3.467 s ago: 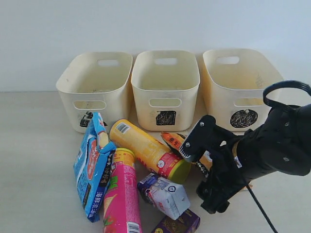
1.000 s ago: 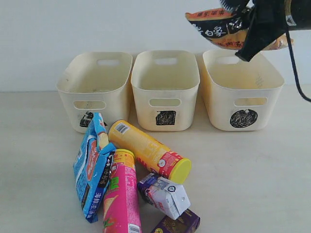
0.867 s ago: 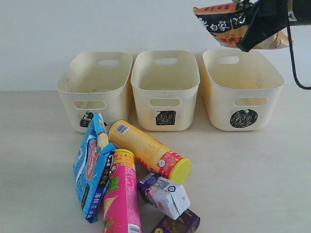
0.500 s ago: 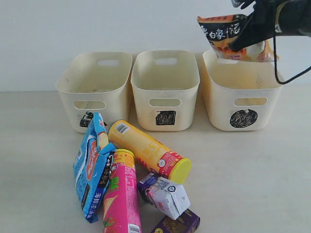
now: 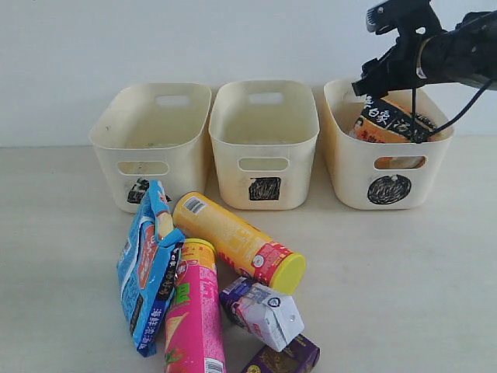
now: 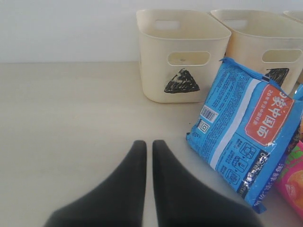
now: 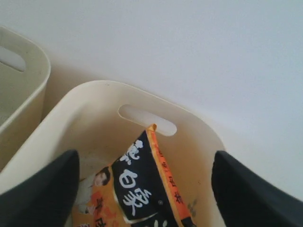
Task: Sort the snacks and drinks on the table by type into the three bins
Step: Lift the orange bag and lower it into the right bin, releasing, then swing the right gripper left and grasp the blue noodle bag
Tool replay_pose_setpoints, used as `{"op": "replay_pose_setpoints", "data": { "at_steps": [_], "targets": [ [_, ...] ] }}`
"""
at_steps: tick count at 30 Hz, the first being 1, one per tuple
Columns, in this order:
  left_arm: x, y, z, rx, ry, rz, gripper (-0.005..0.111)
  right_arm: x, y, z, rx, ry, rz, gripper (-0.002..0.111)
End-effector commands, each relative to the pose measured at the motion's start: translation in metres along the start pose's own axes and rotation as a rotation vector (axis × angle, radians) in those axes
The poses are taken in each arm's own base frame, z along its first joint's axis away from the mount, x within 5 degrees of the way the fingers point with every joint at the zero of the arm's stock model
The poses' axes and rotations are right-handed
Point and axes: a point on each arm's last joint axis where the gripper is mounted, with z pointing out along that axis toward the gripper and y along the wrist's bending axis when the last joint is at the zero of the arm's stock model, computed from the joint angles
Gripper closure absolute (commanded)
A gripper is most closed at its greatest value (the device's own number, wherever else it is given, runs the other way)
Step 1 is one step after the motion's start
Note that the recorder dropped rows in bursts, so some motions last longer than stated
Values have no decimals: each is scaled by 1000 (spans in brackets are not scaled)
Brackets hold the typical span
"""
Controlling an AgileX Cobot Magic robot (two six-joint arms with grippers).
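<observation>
Inside the circle bin (image 5: 351,167) lies the orange bag (image 5: 387,124).

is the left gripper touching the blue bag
Apart. The left wrist view shows a strip of bare table all along between the shut left gripper and the blue bag.

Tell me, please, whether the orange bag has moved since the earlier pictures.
Yes, downward: the orange bag hung above the rim of the circle-marked bin earlier; now it rests inside that bin.
</observation>
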Motion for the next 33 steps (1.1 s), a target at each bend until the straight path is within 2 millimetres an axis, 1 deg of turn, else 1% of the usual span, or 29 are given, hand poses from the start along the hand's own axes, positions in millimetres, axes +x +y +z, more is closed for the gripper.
{"op": "replay_pose_setpoints", "data": {
  "at_steps": [1,4,5,6,8,10,13,14,16,19,23,25,26,29,31,33],
  "targets": [
    [0,0,0,-2,-8,-2,103,-8,-12,-10,61,10,68,36],
    [0,0,0,-2,-8,-2,103,-13,-19,-20,116,41,157,36],
    [0,0,0,-2,-8,-2,103,-13,-18,-23,132,60,177,36],
    [0,0,0,-2,-8,-2,103,-15,-20,-28,161,87,166,37],
    [0,0,0,-2,-8,-2,103,-17,-15,-34,185,135,82,42],
    [0,0,0,-2,-8,-2,103,-19,-7,-41,201,211,-49,55],
    [0,0,0,-2,-8,-2,103,-16,7,-49,180,335,-198,83],
    [0,0,0,-2,-8,-2,103,-16,12,-52,165,366,-223,93],
    [0,0,0,-2,-8,-2,103,-15,17,-57,129,412,-231,108],
    [0,0,0,-2,-8,-2,103,-17,23,-67,25,452,-195,108],
    [0,0,0,-2,-8,-2,103,-26,36,-88,-180,457,-126,108],
    [0,0,0,-2,-8,-2,103,-30,44,-99,-305,455,-92,108],
    [0,0,0,-2,-8,-2,103,-32,47,-103,-352,451,-92,108],
    [0,0,0,-2,-8,-2,103,-38,60,-112,-502,427,-14,108],
    [0,0,0,-2,-8,-2,103,-39,73,-119,-582,405,-4,108],
    [0,0,0,-2,-8,-2,103,-38,84,-124,-608,387,-23,108]
  ]
}}
